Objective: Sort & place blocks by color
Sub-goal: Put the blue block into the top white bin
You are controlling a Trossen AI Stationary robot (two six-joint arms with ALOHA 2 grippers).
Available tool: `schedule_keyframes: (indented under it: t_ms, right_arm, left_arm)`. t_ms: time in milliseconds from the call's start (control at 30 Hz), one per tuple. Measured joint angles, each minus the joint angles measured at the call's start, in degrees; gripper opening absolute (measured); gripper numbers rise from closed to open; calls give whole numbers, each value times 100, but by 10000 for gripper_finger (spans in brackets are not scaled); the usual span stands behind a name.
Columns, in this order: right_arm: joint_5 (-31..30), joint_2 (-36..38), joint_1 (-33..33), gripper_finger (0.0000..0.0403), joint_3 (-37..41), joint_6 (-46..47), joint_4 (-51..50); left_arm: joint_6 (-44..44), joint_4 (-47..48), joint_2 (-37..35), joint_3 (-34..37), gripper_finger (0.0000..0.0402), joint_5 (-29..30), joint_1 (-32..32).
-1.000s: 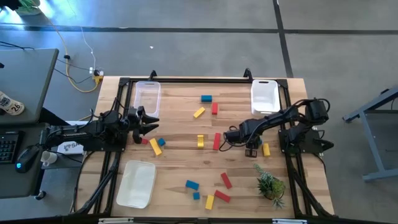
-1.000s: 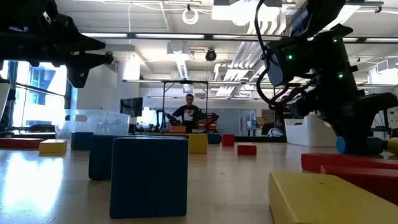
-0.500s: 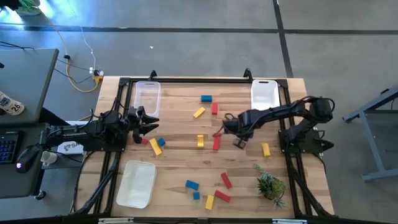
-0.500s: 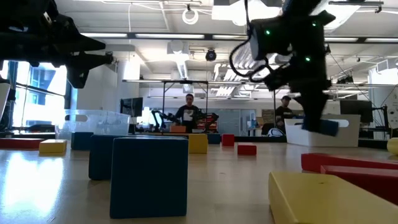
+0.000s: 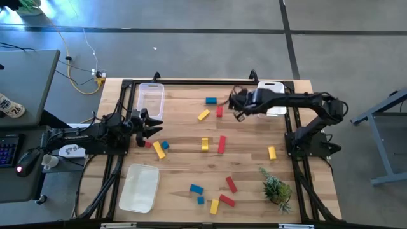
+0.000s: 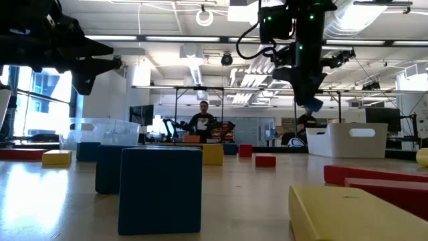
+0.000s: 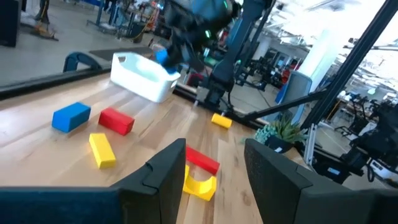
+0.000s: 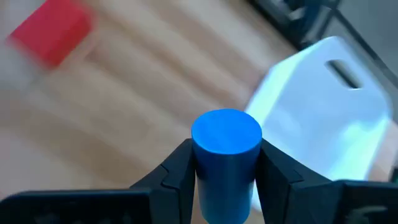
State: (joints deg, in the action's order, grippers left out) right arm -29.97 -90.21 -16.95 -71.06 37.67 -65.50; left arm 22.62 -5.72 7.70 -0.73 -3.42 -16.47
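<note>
One claw (image 8: 226,177) aloft, gripping cylinder (image 8: 226,151)

I look for any writing, and I find almost none that I can read. Beside the table, on the far left in the high view, a small white tag (image 5: 9,106) shows dark marks like digits, but I cannot say which. A white thing off the table's left edge, beneath my left arm, has dark letters, too small to read. The blocks and bins carry no text.
</note>
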Motion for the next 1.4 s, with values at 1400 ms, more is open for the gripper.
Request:
schedule_keyframes:
  t_ms: [1400]
  right_arm:
    - [1643, -1270, -3036, 131, -40, -1370, -414]
  left_arm:
    - [572, 427, 0, 2, 152, 380, 0]
